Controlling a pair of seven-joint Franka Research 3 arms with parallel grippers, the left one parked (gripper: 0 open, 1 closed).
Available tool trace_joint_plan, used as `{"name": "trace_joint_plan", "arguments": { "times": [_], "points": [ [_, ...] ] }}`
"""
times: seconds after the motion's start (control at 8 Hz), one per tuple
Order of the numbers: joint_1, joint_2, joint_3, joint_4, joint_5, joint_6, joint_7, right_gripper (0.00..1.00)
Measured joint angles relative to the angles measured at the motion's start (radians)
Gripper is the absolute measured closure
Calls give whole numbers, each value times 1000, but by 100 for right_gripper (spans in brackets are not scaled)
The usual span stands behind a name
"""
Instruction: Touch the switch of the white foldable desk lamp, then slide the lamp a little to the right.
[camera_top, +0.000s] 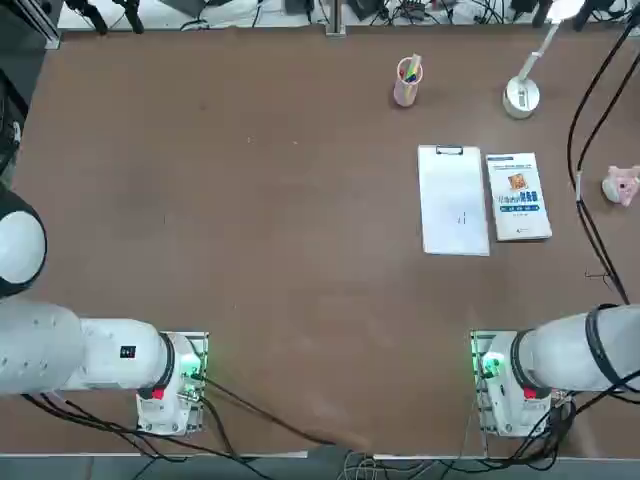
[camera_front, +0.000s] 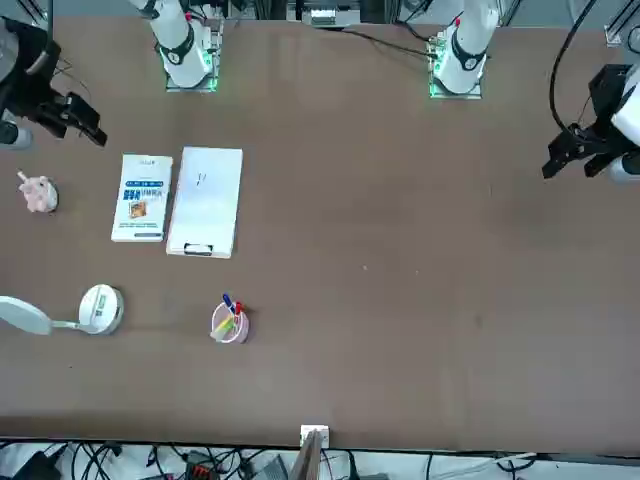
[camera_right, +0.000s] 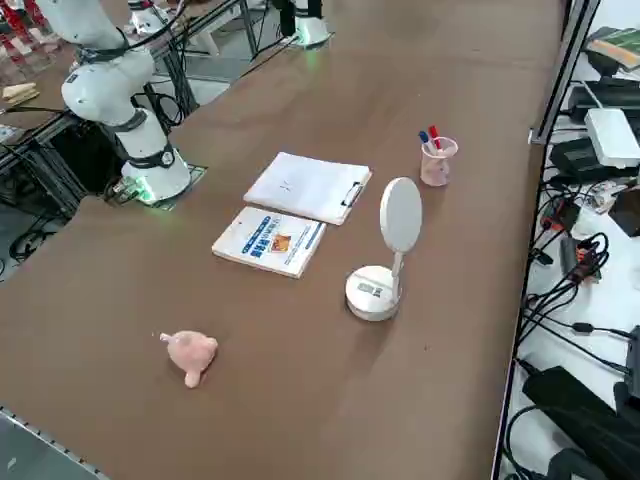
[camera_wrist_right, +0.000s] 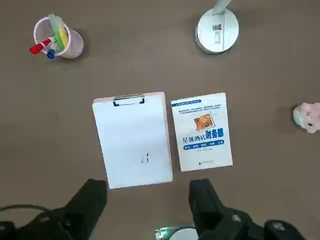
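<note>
High above the brown table (camera_wrist_right: 40, 125), the right gripper (camera_wrist_right: 147, 200) hangs with its fingers (camera_wrist_right: 202, 200) spread wide and empty, no step of the task yet begun. Straight ahead of the fingertips lie a white clipboard (camera_wrist_right: 132, 140) and, just beside it, a blue-and-white book (camera_wrist_right: 202, 131). Well beyond those, ahead of the finger on the book's side, stands the white foldable desk lamp (camera_wrist_right: 216, 30), its round base untouched. A pink pen cup (camera_wrist_right: 57, 40) sits beyond the other finger; a pink toy (camera_wrist_right: 306, 116) lies off past the book. The next move likely calls for a long reach over the book, descending onto the switch on the lamp's base.
</note>
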Motion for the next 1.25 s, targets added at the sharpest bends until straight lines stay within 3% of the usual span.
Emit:
{"name": "trace_joint_plan", "arguments": {
  "times": [0.5,0.75,1.25],
  "points": [
    [3,38,4,-11,0,-8,1,0],
    [5,125,7,-3,-46,11,-43,0],
    [45,378,19,161,-263,109,-278,0]
  ]
}}
